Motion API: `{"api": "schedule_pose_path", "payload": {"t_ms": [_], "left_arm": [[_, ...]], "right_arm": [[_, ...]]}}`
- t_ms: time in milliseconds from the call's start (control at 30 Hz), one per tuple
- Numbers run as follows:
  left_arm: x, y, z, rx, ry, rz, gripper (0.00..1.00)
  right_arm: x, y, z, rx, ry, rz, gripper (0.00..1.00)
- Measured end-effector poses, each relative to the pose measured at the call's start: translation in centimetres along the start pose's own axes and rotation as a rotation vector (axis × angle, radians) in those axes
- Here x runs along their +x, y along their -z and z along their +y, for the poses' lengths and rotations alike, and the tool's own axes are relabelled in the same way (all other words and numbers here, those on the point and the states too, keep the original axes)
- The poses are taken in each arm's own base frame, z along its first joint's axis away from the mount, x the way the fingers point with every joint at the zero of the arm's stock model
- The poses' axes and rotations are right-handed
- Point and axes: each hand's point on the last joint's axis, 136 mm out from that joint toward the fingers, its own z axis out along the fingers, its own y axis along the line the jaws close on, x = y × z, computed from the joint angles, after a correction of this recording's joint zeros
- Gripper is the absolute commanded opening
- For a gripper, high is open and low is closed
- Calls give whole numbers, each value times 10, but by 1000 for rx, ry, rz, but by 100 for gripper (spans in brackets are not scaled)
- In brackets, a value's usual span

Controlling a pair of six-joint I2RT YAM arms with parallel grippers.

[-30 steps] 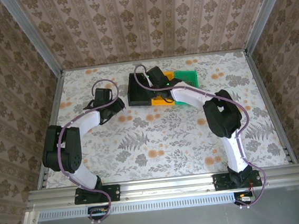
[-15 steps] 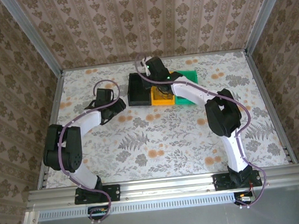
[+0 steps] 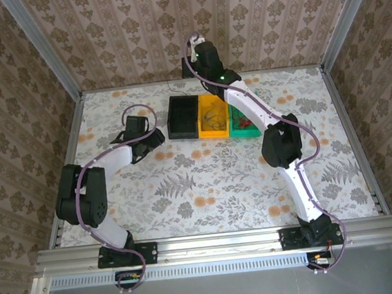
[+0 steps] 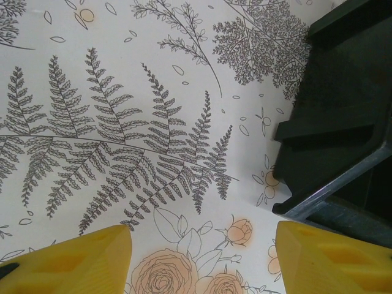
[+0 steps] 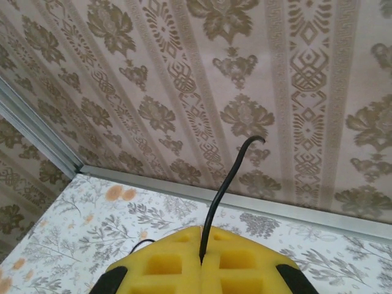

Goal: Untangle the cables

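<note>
Overhead, the table [image 3: 185,183] lies bare across its near half and right side, with free room there; metal rails [image 3: 69,159] run along its side edges and the patterned back wall [image 3: 260,16] closes the far edge. Three bins sit in a touching row near the far middle: a black bin [image 3: 184,133] on the left, a yellow bin [image 3: 214,136] in the centre and a green bin [image 3: 248,135] on the right. Thin cables [image 3: 214,119] lie loosely in the yellow bin, and some red wire [image 3: 244,123] shows in the green one. The right gripper [image 5: 201,236] is raised high beyond the bins, close to the back wall, its yellow pads pressed together and pinching a dark cable [image 5: 229,177] that stands up between them and curls at its tip. The right arm [image 3: 279,146] stretches over the green bin to get there. The left gripper [image 4: 202,236] hangs low over the table just left of the black bin, fingers [image 4: 86,257] spread apart with nothing between them.
</note>
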Motion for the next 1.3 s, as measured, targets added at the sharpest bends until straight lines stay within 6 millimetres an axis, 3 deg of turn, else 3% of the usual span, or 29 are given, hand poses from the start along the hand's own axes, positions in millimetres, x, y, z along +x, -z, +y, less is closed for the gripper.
{"api": "schedule_pose_path", "payload": {"t_ms": [167,400,567,833,1300], "left_arm": [[0,1,0,1,0,-2,64],[1,0,-1,3,-3,1,64],[3,0,-4,8,-9,4,64],[5,0,-6,11,-14,6,64],[5,0,-6,11,-14,6,64]], "right_arm": [[24,27,-11,23,5,70,0],[60,85,-14,40,45,148,0],[87,102,-22,69,81,202,0],[122,102,-24,121,200,320,0],[164,36,5,156,494,446,0]]}}
